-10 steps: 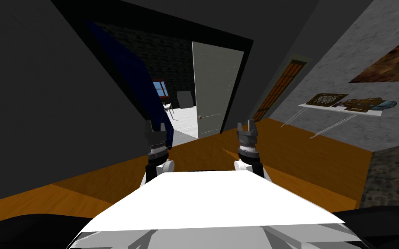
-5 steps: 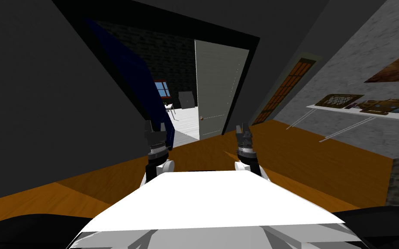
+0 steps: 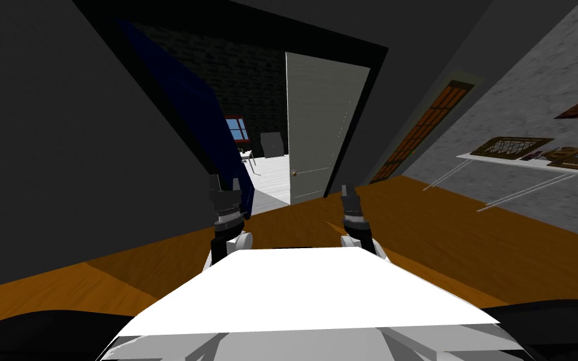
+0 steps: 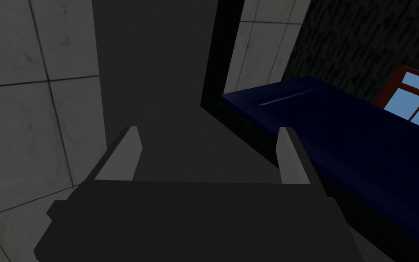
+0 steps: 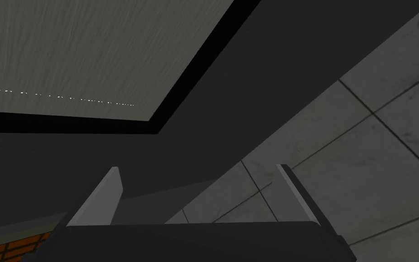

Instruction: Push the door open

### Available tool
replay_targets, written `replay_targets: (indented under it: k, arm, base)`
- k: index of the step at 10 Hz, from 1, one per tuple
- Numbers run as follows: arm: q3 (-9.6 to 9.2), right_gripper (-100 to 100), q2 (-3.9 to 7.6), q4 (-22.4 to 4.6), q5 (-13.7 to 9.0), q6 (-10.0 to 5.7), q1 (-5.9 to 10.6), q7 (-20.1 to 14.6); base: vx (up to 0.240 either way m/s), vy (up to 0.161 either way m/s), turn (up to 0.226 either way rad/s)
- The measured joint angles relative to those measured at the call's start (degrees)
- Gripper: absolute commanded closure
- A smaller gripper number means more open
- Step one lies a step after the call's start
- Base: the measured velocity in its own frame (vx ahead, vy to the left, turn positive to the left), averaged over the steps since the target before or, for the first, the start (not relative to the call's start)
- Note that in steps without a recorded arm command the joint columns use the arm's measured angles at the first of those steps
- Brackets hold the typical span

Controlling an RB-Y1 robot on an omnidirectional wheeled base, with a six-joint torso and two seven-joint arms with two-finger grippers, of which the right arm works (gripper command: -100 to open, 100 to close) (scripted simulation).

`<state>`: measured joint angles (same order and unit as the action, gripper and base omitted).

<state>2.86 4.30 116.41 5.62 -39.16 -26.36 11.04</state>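
My view has swung leftward, and the right gripper (image 3: pixel 348 188) has turned edge-on. It and the left gripper (image 3: pixel 225 183) both stand wide and empty. Ahead between them, well apart, the pale, grained, flat door (image 3: pixel 316 125) stands shut in its black frame (image 5: pixel 67 123), with a small round knob (image 3: pixel 293 173).

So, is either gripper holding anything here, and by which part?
Nothing is held. The left gripper and right gripper are both open and empty, short of the grey door.
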Motion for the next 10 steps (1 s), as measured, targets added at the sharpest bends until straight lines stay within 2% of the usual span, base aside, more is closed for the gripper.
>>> replay_targets:
  k: [10]
  arm:
    - [3.29,-100,0.95,-10.25,5.67,-2.88,0.94,9.73]
  base:
    - [0.101,0.015,0.054]
